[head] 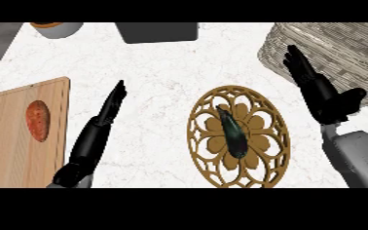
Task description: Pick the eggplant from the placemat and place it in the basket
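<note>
On the round golden placemat lies the dark eggplant, untouched; the right hand hovers by the basket, fingers straight, holding nothing; best to cross the eggplant's middle before curling; the left hand rests flat, fingers together.

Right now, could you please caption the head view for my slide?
Eggplant on the placemat, untouched; open right hand by the basket, open left hand beside the cutting board.

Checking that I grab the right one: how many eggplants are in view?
1. The eggplant lies on the placemat, lower middle. The basket is partly out of view and could hide more.
</note>
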